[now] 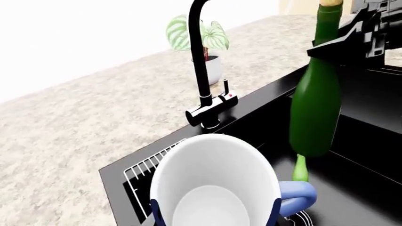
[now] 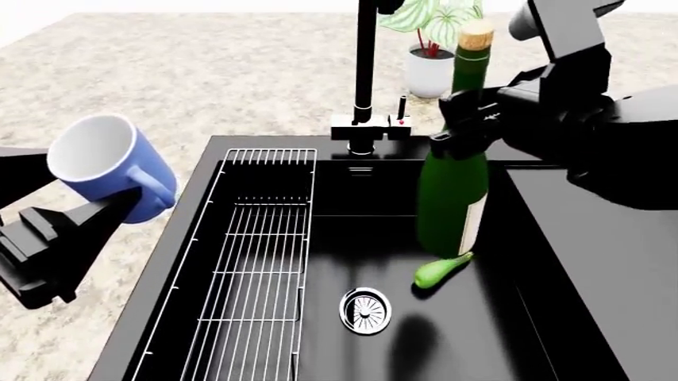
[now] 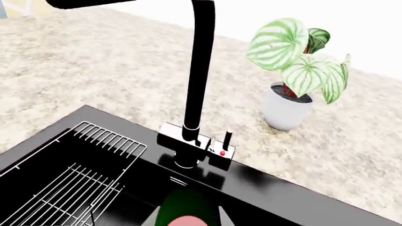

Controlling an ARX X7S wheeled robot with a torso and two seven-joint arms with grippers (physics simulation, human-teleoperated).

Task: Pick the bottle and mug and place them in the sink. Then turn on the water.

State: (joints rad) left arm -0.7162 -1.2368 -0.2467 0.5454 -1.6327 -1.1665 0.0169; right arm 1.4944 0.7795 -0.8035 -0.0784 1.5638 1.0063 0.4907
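The bottle point(image 3: 185, 214) — cut off by the right wrist view's edge — shows only its top.

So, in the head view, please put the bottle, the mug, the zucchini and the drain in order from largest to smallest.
1. bottle, clearly the largest.
2. mug; it is held nearer the camera, so it may look bigger than it is.
3. zucchini and drain: these look about alike, so I do not rank them.

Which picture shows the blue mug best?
The head view: the whole mug shows, handle included, held by the left gripper. The left wrist view looks into its white inside. The right wrist view misses it.
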